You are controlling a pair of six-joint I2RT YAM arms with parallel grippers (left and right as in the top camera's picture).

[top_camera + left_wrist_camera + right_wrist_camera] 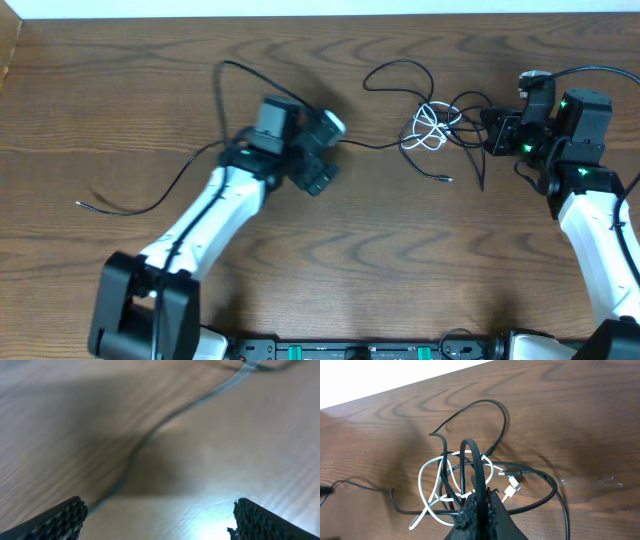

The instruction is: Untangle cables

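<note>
The right gripper is clamped on a black cable loop, tangled with one white cable at the right of the table. The left gripper hangs wide open over a black cable that runs into the tangle.

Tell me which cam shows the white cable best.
Right wrist: it is close up, so the white cable shows its loops and end plug, tangled with black cables. Overhead shows the white cable only as a small coil near the right arm. Left wrist doesn't show it.
</note>
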